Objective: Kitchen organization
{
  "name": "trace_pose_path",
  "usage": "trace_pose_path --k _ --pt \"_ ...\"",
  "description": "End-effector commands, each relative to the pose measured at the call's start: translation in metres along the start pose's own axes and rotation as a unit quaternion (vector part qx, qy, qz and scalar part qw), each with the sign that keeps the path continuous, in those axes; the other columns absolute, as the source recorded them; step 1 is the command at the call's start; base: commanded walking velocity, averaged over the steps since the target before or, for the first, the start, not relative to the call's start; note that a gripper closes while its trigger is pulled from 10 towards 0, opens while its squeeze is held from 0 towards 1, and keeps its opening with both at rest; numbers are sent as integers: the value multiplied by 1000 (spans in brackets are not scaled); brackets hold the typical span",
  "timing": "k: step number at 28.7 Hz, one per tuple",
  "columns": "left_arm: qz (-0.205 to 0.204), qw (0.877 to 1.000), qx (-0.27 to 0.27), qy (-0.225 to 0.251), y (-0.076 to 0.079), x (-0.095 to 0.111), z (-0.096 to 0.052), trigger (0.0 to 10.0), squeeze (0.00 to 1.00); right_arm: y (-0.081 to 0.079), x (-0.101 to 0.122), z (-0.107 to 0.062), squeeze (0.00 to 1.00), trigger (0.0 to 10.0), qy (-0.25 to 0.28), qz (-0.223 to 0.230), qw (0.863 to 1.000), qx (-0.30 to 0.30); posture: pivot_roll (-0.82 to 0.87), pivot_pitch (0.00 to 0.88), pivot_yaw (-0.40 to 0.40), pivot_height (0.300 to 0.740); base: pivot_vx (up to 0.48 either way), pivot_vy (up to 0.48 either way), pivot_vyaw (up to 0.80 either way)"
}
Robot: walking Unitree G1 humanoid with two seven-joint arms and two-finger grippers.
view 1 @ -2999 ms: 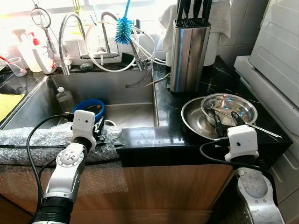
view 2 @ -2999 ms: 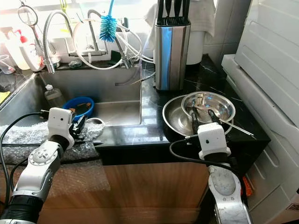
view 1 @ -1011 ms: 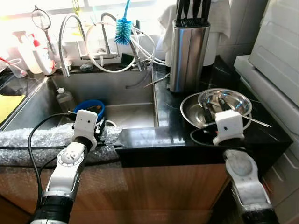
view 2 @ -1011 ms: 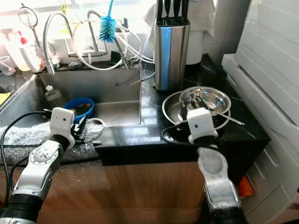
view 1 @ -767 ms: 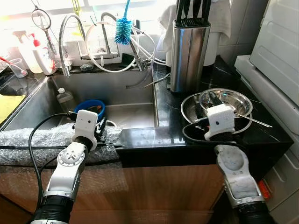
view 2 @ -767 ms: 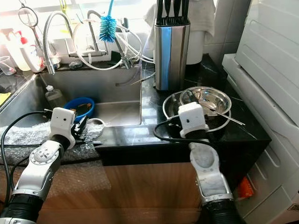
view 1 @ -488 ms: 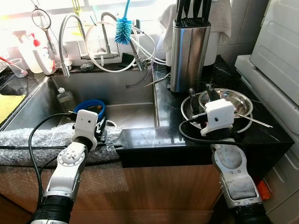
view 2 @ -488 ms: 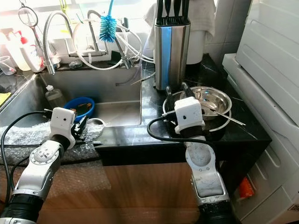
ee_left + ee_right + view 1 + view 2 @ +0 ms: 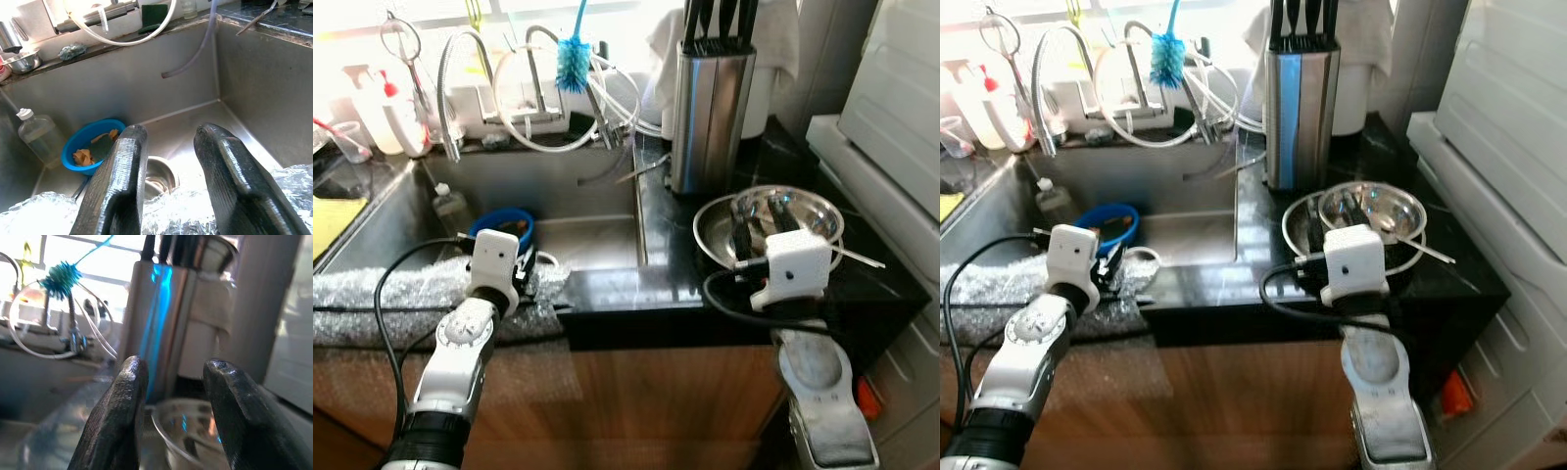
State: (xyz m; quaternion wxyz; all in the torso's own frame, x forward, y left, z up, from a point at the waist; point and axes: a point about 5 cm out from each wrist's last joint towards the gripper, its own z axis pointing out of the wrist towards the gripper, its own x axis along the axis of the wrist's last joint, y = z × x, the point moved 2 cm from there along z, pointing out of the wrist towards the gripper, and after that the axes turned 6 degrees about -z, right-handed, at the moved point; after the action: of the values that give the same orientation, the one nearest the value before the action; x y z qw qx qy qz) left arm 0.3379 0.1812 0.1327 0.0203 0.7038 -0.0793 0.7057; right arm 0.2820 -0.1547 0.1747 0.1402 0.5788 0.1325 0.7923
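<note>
My left gripper (image 9: 514,262) rests with its fingers parted and empty on the bubble wrap (image 9: 372,294) along the sink's (image 9: 587,240) front edge; its wrist view looks down at the blue bowl (image 9: 90,144) of scraps and the small bottle (image 9: 40,137) on the sink floor. I judge it should stay planted there while the other arm works. Further right stands the steel knife block (image 9: 707,113), and in front of it, on the black counter (image 9: 656,211), the small steel bowl (image 9: 800,217) sits nested in the wide steel pan (image 9: 720,235), a thin utensil (image 9: 857,260) lying over the rim towards the right. My right gripper (image 9: 759,223) hangs above the near rim of those bowls, fingers apart and holding nothing. To do this well I would settle one finger inside the small bowl's rim and one outside, mind the utensil, and close only once the wrist has steadied, since steel on steel will likely slide. Against the earlier frames, my right wrist has swung: half a second ago it sat further left, over the pan's left rim, and now it is back above the bowls; the left arm has not stirred, and the bowls, pan and utensil lie much where they lay.
</note>
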Motion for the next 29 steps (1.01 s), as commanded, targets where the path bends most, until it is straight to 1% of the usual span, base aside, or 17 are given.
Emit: trace_pose_path --k 1,5,10,11,13,18,23,28,29 --pt "2 1000 -14 -22 7 -10 0 10000 0 7 1 -5 0 10000 -8 -1 1000 -18 -87 0 80 740 0 0 0" --pt "3 1000 -18 -22 9 -11 0 10000 0 9 -9 -15 0 10000 -35 -2 999 -28 -91 0 79 740 0 0 0" --pt "5 1000 -20 -20 8 -10 2 10000 0 12 -24 -36 0 10000 -81 2 996 -43 -96 0 75 740 0 0 0" --pt "5 1000 -20 -20 8 -10 2 10000 0 12 -24 -36 0 10000 -81 2 996 -43 -96 0 75 740 0 0 0" --pt "7 1000 -22 -20 8 -10 2 10000 0 13 -29 -42 0 10000 -96 3 994 -48 -100 0 75 740 0 0 0" --pt "11 999 -31 -19 11 -10 4 10000 0 21 -42 -57 0 10000 -132 6 988 -74 -107 0 76 740 0 0 0" --pt "11 999 -33 -18 12 -10 4 10000 0 30 -42 -58 0 10000 -136 4 985 -105 -111 0 77 740 0 0 0" --pt "11 999 -34 -18 13 -10 5 10000 0 30 -41 -58 0 10000 -134 2 985 -108 -111 0 77 740 0 0 0" --pt "10 999 -34 -17 13 -10 6 10000 0 32 -41 -56 0 10000 -134 7 984 -116 -109 0 78 740 0 0 0"
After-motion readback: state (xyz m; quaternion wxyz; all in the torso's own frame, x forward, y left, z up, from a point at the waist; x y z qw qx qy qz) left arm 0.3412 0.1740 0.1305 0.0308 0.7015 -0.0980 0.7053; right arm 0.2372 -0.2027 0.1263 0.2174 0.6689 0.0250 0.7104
